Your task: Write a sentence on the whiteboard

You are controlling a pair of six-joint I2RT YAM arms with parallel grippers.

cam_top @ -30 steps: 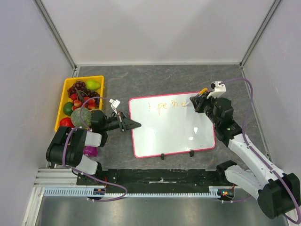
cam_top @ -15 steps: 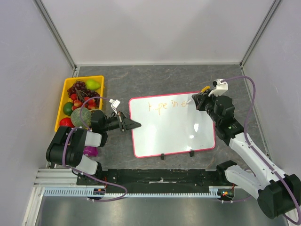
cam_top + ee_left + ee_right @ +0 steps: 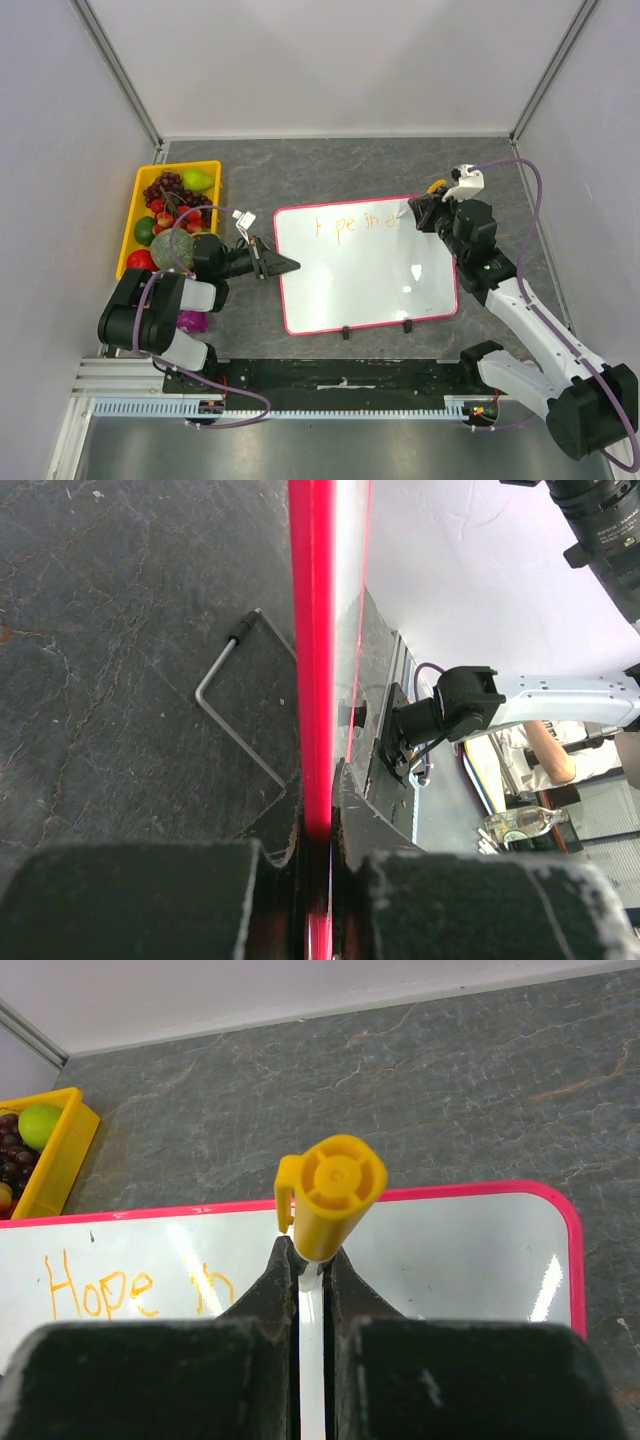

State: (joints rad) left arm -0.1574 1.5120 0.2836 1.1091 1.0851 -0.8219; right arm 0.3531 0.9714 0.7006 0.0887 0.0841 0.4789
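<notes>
The whiteboard (image 3: 365, 280) stands tilted in the middle, white with a pink-red frame and two black feet on its near edge. Orange writing (image 3: 355, 226) runs along its far edge and reads "Hope in" (image 3: 100, 1290) plus part of a letter. My left gripper (image 3: 288, 265) is shut on the board's left frame edge (image 3: 315, 680). My right gripper (image 3: 420, 212) is shut on a white marker (image 3: 312, 1340) with a yellow cap (image 3: 335, 1195) on its back end. The marker stands over the board's far edge, right of centre; its tip is at the end of the writing.
A yellow tray (image 3: 137, 200) of fruit stands at the far left. A purple fruit (image 3: 192, 321) lies by the left arm's base. The board's wire stand (image 3: 235, 695) shows on the dark stone table (image 3: 340, 165). Walls close in on three sides.
My right gripper with the marker has shifted slightly right and away along the writing line, and a new letter stroke shows after "in". The left gripper has not moved.
</notes>
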